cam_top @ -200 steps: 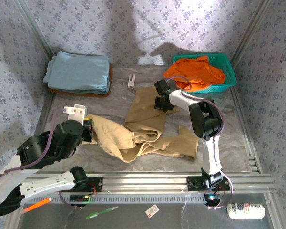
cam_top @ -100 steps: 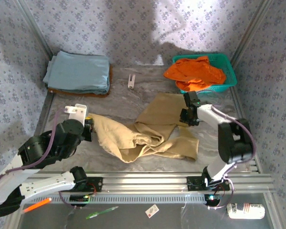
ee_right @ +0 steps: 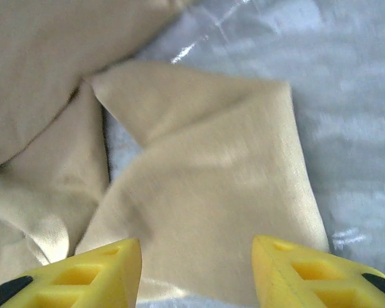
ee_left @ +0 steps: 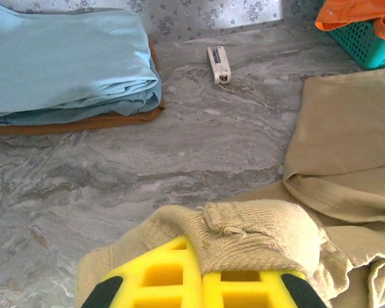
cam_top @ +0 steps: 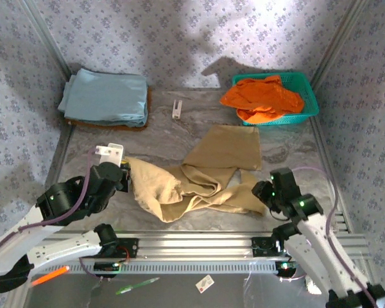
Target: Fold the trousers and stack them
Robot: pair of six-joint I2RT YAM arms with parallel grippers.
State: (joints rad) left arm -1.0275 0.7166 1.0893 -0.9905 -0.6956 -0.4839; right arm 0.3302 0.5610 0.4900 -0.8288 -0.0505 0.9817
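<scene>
One pair of tan trousers (cam_top: 224, 151) lies rumpled across the middle of the marbled table (cam_top: 160, 128). One flat panel reaches toward the far right. A bunched middle fold sits in front of it, and one leg end lies flat toward the near right.

Two arms work from the near edge. The left arm (cam_top: 70, 199) has its jaws clamped tight on a gathered, ribbed edge at the left end of the trousers (ee_left: 346, 141). In the left wrist view that cloth bulges up between the two yellow fingers (ee_left: 147, 279).

The right arm (cam_top: 308, 218) has its jaws just at the near-right leg end. In the right wrist view its two yellow fingers (ee_right: 70, 273) stand apart with nothing gripped between them. The flat leg (ee_right: 205, 179) lies below them, with bare table (ee_right: 346, 96) beside it.

At the far right corner stands one teal basket (cam_top: 308, 106), holding one bright orange garment (cam_top: 263, 96), almost touching the trousers. At the far left lies one light blue folded cloth (cam_top: 106, 96), resting on one brown folded piece (cam_top: 102, 124) whose edge peeks out beneath.

One small white object (cam_top: 177, 108) lies on the table between the blue cloth and the basket, also seen from the left wrist (ee_left: 218, 64).

Below the rail, off the table, lie two pens, one orange (cam_top: 48, 276) and one green (cam_top: 136, 285), and one small card (cam_top: 205, 282).
</scene>
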